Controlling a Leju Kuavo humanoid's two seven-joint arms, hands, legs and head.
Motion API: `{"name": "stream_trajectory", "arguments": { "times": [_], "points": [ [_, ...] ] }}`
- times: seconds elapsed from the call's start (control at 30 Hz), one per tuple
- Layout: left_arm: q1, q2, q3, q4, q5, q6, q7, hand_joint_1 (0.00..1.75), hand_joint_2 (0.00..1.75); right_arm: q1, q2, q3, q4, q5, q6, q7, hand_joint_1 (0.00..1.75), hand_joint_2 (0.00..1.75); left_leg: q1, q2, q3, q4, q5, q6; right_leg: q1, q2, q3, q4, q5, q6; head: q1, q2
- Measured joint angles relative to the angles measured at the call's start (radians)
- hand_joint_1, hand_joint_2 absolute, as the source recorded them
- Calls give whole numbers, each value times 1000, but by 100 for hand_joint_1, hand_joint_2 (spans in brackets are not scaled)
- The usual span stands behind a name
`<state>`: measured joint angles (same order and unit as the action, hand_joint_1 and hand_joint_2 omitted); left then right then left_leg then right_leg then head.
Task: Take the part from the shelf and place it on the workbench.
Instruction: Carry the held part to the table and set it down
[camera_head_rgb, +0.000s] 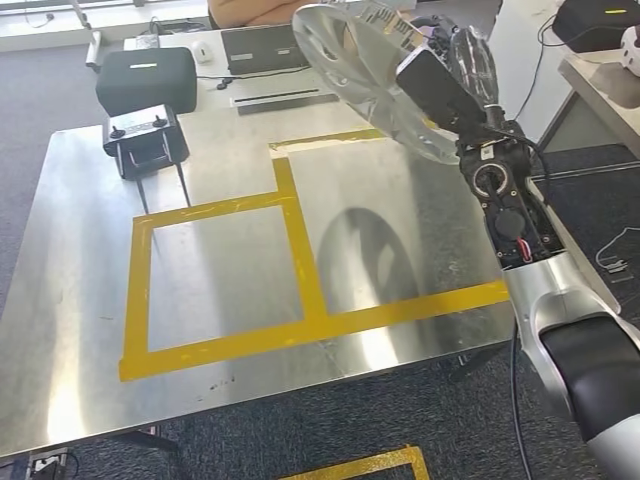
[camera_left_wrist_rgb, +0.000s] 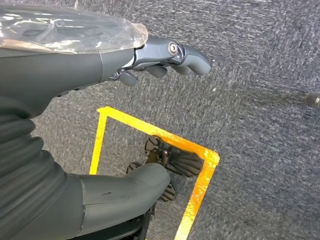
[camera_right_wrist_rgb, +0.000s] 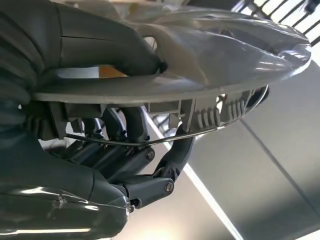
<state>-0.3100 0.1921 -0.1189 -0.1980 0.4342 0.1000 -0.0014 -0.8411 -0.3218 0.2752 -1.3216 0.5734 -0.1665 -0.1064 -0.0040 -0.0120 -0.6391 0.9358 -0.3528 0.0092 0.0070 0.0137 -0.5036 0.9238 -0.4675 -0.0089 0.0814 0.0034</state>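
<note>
The part's (camera_head_rgb: 355, 60) top edge is cut off; its grasped rim seems hidden.

The steel workbench (camera_head_rgb: 75, 300) carries yellow tape (camera_head_rgb: 302, 255) marking rectangles across its middle. Near its far left corner sits a small black remote controller with thin antennas, with a dark case (camera_head_rgb: 146, 80) just behind it.

no readable text, labels, brands or numbers anywhere
</note>
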Motion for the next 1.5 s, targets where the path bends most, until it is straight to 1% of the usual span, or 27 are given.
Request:
{"name": "stream_trajectory", "arguments": {
  "times": [0.17,0.3,0.43,0.53,0.77,0.9,1.0,1.2,1.33,1.5],
  "points": [
    [-18,-10,-13,0,-6,1,8,0,175,-74,-22,5,147,228,-185,-83,175,175,0,-1,0,0,0,1,0,-1,0,0,0,0,0,0],
    [-24,-17,-21,0,-4,4,11,0,175,-129,-27,12,269,362,-306,-114,175,175,0,-1,1,-1,0,1,0,0,1,0,0,0,0,0],
    [-24,-23,-28,0,2,9,8,0,175,-174,-27,25,406,488,-394,-136,175,175,0,-1,2,-1,0,1,1,0,2,0,0,0,0,0],
    [-24,-26,-32,0,6,10,5,0,175,-186,-26,39,492,562,-435,-138,175,175,0,-2,2,-1,0,1,2,-2,2,0,0,0,0,0],
    [-24,-29,-37,0,10,11,2,0,175,-194,-23,61,614,609,-447,-128,175,175,0,-2,2,-2,1,1,2,-2,2,0,0,0,0,0],
    [-24,-30,-37,0,17,10,-2,0,175,-198,-18,71,659,640,-435,-120,175,175,0,-2,3,-2,0,1,2,-1,3,0,0,0,0,0],
    [-23,-29,-37,0,23,8,-4,0,175,-195,-8,78,692,644,-416,-134,175,175,0,-1,5,-3,0,0,2,-1,5,0,0,0,0,0],
    [-23,-29,-37,0,33,4,-9,0,175,-151,24,101,718,671,-365,-155,175,175,0,-1,10,-4,1,0,2,-1,9,0,0,0,0,0],
    [-22,-27,-37,0,36,1,-14,0,175,-112,43,114,728,677,-355,-155,175,175,1,-2,10,-4,1,0,2,-2,9,0,0,0,0,0],
    [-21,-25,-37,0,47,-3,-23,0,175,-91,58,126,738,672,-345,-168,175,175,0,-2,9,-4,1,0,2,-2,9,-1,0,0,0,0]
  ]
}}
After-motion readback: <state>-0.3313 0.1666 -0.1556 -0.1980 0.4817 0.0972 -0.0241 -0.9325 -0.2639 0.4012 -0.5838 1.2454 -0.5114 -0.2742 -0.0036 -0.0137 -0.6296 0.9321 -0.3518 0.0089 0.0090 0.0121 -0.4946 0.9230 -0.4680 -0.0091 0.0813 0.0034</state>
